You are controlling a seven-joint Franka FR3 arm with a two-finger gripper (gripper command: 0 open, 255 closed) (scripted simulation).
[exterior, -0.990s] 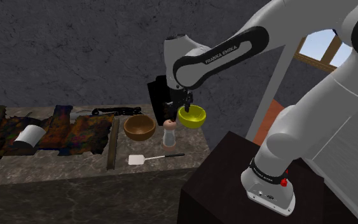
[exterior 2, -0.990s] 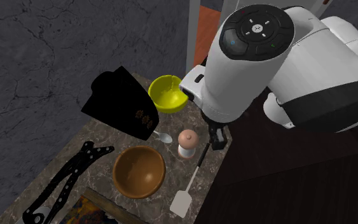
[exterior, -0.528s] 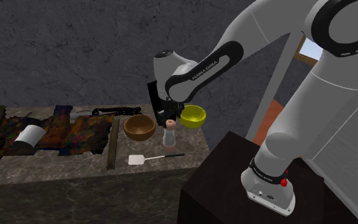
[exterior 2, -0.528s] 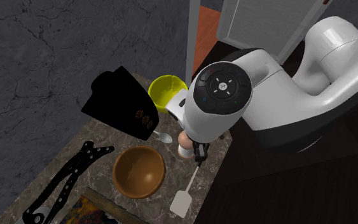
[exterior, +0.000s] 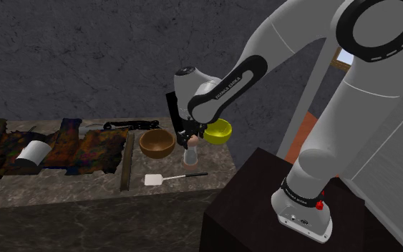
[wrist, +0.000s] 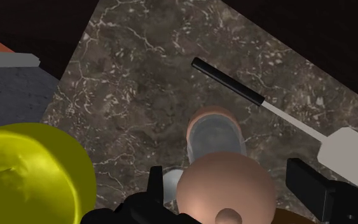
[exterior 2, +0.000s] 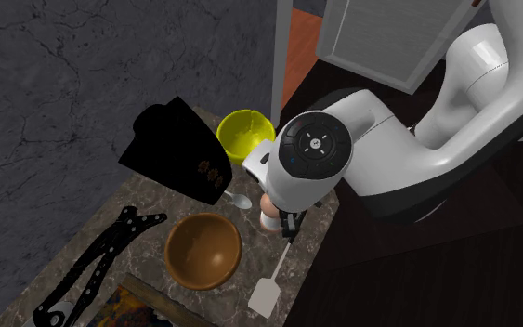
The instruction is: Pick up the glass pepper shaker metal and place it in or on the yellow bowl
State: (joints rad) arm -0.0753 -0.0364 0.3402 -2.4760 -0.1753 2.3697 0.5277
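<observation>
clear-bodied pepper shaker with round pinkish cap [wrist: 217, 137] stands upright on dark marble table [wrist: 139, 70], long axis vertical, directly under black 2-finger hand [wrist: 227, 175]. fingers spread open astride cap, apparently not touching. yellow bowl [wrist: 31, 175] just beside.

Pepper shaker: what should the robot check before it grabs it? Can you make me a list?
1. Pepper shaker standing upright on the counter: ok.
2. Gripper fingers apart: ok, open.
3. Shaker between the fingers: ok, one on each side, neither touching it.
4. Fingers low enough to clasp the shaker's body: cannot tell.
5. Spatula out of the way: ok, it lies apart from the shaker.
6. Yellow bowl upright and close by: ok.
</observation>
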